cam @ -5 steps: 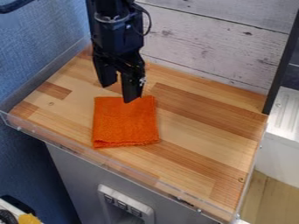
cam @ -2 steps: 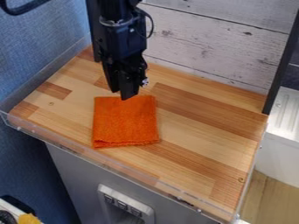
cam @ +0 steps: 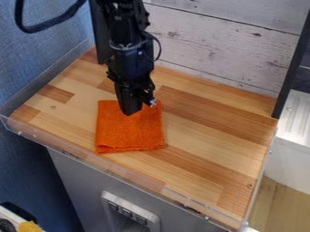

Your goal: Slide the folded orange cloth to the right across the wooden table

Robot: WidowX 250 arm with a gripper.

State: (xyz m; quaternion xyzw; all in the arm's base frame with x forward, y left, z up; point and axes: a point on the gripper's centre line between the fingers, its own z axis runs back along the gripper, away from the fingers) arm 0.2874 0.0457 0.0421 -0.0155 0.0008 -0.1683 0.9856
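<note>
The black gripper [cam: 133, 111] hangs down over the upper part of an orange cloth [cam: 130, 133]. Its lower end overlaps the cloth's back edge in the view; whether it touches the fabric cannot be told. The cloth lies flat as a folded square, left of the middle of the wooden counter [cam: 205, 131], with slightly uneven layers along its front edge. Part of the cloth's back edge is hidden behind the gripper.
A clear low rim [cam: 139, 178] runs along the counter's front. Behind stands a whitewashed plank wall [cam: 224, 45], with a blue wall [cam: 42, 54] at the left. A dark upright post [cam: 292, 63] and a white sink unit [cam: 297, 118] are at the right.
The gripper has turned and come forward over the cloth's back edge, and its outline has grown narrower. The arm's cable has shifted rightward. The cloth lies unchanged.
</note>
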